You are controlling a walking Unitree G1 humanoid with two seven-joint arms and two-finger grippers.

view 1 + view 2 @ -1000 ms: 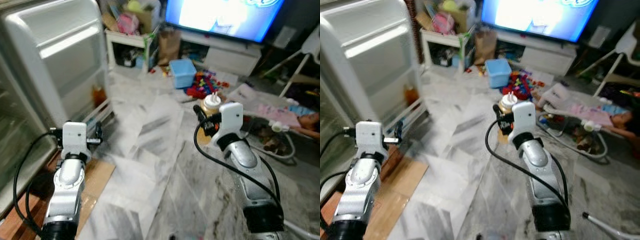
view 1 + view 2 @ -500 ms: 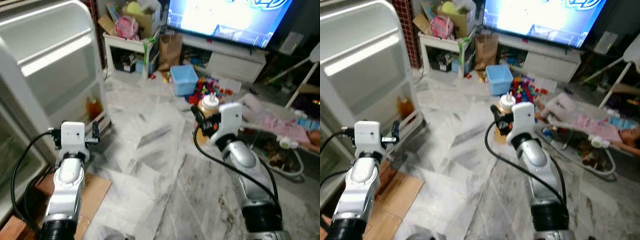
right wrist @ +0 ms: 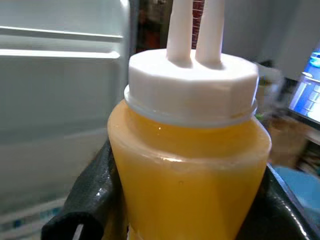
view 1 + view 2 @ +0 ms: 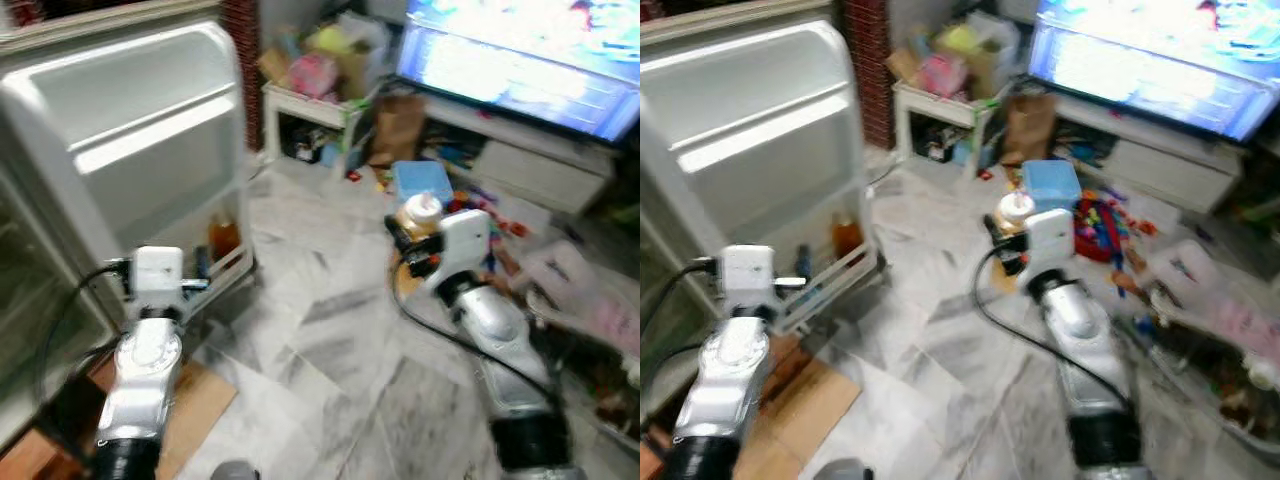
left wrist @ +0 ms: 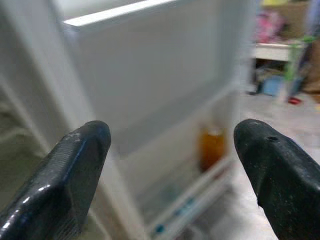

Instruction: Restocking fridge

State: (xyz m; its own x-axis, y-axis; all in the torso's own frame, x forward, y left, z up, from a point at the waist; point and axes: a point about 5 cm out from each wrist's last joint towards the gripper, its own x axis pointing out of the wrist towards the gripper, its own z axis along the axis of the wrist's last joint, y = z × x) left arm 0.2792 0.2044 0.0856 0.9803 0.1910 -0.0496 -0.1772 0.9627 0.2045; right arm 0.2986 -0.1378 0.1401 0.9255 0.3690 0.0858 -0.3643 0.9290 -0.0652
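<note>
My right gripper (image 4: 412, 243) is shut on a yellow squeeze bottle (image 3: 187, 160) with a white two-nozzle cap (image 4: 421, 208), held upright above the marble floor. The open white fridge door (image 4: 140, 130) stands at the left. An amber bottle (image 4: 223, 236) sits in its lowest door shelf, and it also shows between my left gripper's fingers (image 5: 70, 170) in the left wrist view (image 5: 212, 145). My left gripper (image 4: 200, 270) is open and empty, pointing at that shelf from a short distance.
A lit television (image 4: 520, 60) on a low white stand is at the back right. A blue box (image 4: 421, 182), scattered toys (image 4: 1105, 215) and a cluttered white side table (image 4: 310, 110) lie beyond. Cardboard (image 4: 195, 400) lies on the floor by my left arm.
The head view has swung left, so the fridge door sits nearer the middle and the room has shifted right. Both arms have swung left too; the bottle stays gripped.
</note>
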